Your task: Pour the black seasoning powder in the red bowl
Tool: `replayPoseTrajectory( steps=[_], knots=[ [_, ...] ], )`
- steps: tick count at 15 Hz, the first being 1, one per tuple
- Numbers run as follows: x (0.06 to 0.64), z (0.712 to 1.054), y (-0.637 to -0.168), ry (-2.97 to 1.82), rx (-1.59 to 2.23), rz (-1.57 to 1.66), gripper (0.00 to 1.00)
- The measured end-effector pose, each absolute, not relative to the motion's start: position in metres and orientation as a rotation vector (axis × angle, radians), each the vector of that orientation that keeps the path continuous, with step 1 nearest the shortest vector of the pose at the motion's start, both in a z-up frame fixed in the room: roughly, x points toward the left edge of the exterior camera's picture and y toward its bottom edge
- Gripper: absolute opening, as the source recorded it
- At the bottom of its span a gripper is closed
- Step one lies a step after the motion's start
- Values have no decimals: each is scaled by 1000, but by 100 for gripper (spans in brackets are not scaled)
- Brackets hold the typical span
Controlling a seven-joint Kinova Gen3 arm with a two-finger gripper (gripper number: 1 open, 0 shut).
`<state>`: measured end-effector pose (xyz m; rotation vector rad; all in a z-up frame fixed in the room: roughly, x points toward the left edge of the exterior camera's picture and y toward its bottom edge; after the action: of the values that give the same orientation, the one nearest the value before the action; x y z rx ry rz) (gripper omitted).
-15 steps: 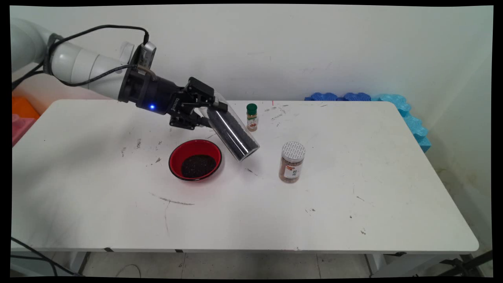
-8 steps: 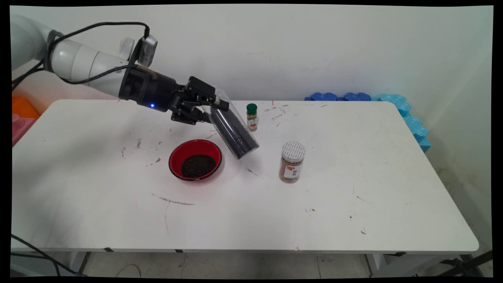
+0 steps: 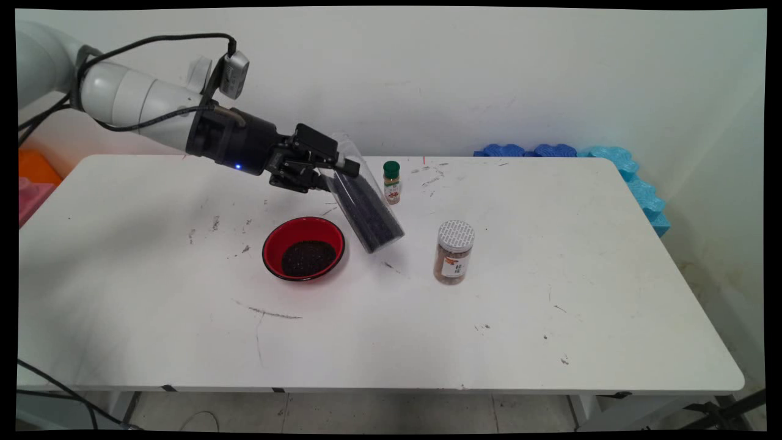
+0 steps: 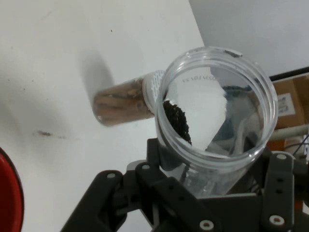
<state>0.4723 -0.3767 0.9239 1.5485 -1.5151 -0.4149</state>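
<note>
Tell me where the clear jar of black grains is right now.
In the main view the jar is tilted in the gripper above the table, just right of the red bowl and left of the green-capped bottle.

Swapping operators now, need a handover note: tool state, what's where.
Tool: shut on the clear jar of dark granules, held tilted above the table, open mouth up toward the tool, base low and right of the red bowl.
Red bowl: holds a pile of dark granules.
Capped brown spice jar: upright, right of the clear jar.
Small green-capped bottle: upright behind it.
</note>
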Motion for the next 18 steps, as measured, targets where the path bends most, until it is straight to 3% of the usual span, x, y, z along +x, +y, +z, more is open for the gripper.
replayPoseTrajectory(
  steps=[18],
  knots=[
    [460,926,-373,-1864,1170,-167,0]
  ],
)
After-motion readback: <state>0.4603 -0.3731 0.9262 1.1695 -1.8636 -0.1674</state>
